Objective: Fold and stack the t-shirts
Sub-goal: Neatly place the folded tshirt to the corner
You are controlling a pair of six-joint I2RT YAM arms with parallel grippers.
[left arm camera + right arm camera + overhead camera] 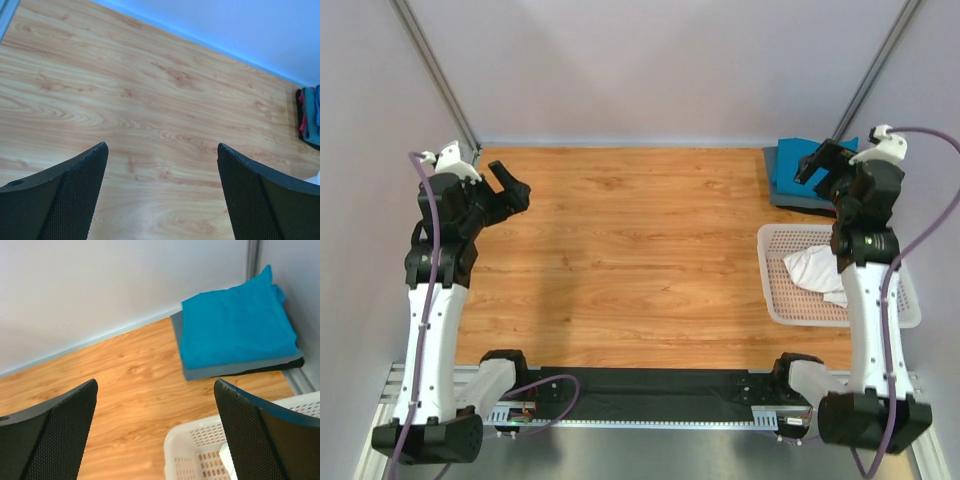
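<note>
A folded teal-blue t-shirt (pixel 235 325) lies on a folded slate grey t-shirt (pixel 220 371) in the table's far right corner; the same stack (pixel 790 178) shows from above. A crumpled white t-shirt (pixel 817 270) lies in the white lattice basket (pixel 772 290). My right gripper (pixel 820 160) hangs open above the stack's near edge, nothing between its fingers (pixel 55 435). My left gripper (pixel 508 188) is open over bare wood at the far left, holding nothing; its fingers (pixel 65 200) frame only tabletop.
The basket (pixel 190 440) stands at the right edge, just in front of the stack. Wooden tabletop (pixel 630 260) spreads between the arms. Grey walls and slanted metal posts (pixel 435 70) close off the back and sides. The stack's edge (pixel 310 115) shows far right in the left wrist view.
</note>
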